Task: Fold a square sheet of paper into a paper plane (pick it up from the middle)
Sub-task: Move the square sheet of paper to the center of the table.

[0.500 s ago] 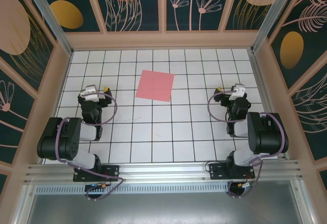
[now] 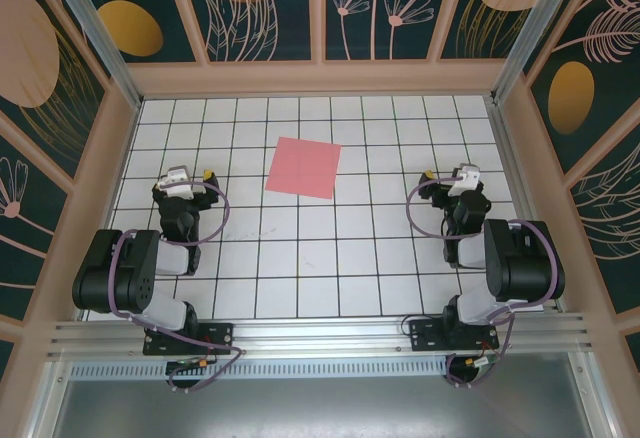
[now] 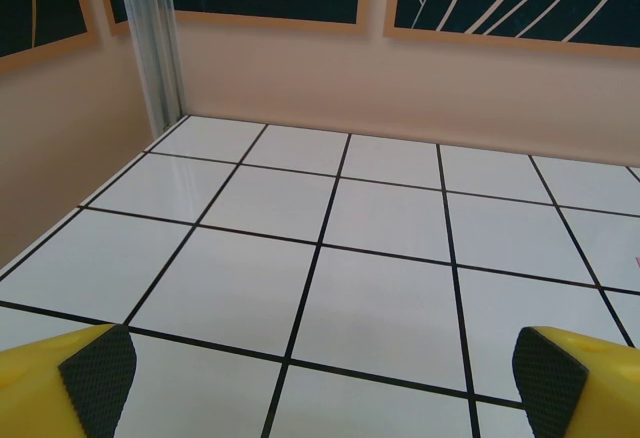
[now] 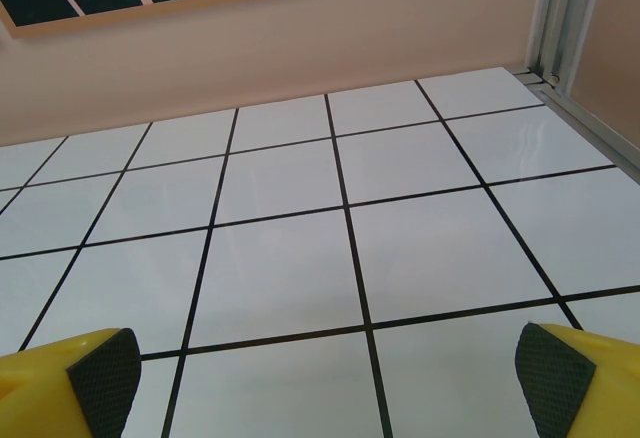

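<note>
The paper sheet [image 2: 303, 167] lies flat at the far middle of the bench [image 2: 320, 258], turned slightly askew, with bare room round every edge. The left tool [image 3: 322, 370] and right tool [image 4: 320, 373] flank it, well apart, both spread and empty.

From above and behind the arm bases [image 2: 188, 338] we look steeply down on the whole gridded board [image 2: 300, 258]. Our wrist cameras sit low, close over it, facing its far-left and far-right corners; all views share its tiles.

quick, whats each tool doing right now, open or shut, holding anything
left tool: open, holding nothing
right tool: open, holding nothing
</note>
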You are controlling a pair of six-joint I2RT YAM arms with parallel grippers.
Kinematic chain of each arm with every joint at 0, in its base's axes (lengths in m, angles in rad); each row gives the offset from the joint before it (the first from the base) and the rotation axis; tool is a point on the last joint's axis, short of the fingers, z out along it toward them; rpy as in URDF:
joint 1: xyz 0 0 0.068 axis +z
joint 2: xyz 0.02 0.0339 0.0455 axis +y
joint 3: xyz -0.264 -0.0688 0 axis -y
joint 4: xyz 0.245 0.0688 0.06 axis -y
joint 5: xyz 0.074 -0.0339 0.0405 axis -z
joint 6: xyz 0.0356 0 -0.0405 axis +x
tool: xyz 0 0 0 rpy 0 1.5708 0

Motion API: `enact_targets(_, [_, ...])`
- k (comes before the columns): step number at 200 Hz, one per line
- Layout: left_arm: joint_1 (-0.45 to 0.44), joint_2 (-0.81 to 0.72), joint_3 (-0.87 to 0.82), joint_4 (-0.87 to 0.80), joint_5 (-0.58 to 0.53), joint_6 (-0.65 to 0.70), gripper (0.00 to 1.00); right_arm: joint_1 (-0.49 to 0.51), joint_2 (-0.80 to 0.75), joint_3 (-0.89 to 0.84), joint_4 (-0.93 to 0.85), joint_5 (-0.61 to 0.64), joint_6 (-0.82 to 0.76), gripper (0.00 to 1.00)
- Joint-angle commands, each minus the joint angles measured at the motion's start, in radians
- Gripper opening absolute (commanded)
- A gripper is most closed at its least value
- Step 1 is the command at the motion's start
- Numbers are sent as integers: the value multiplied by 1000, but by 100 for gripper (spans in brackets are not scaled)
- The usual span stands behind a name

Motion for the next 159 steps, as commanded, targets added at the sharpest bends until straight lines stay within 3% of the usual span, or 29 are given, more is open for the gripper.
enact_targets(1, [10, 4, 6, 40, 15, 15, 98, -7, 2, 9, 20, -25, -12, 99])
enact_targets(54, [9, 1, -3, 52, 14, 17, 98, -7, 2, 6, 25, -23, -13, 99])
enact_targets(73, [9, -35, -6, 35, -38, -4, 99, 6, -36, 15, -20, 11, -15, 99])
enact_targets(100, [9, -172, 60, -228, -110, -42, 99, 36, -166, 110, -286, 92, -15, 99])
enact_targets(122, [10, -225, 149, -442, -142, -98, 99, 51, -226, 247, -561, 149, 111, 99])
enact_targets(159, [9, -271, 353, -786, -158, -276, 98, 142, -128, 550, -998, 156, 335, 99])
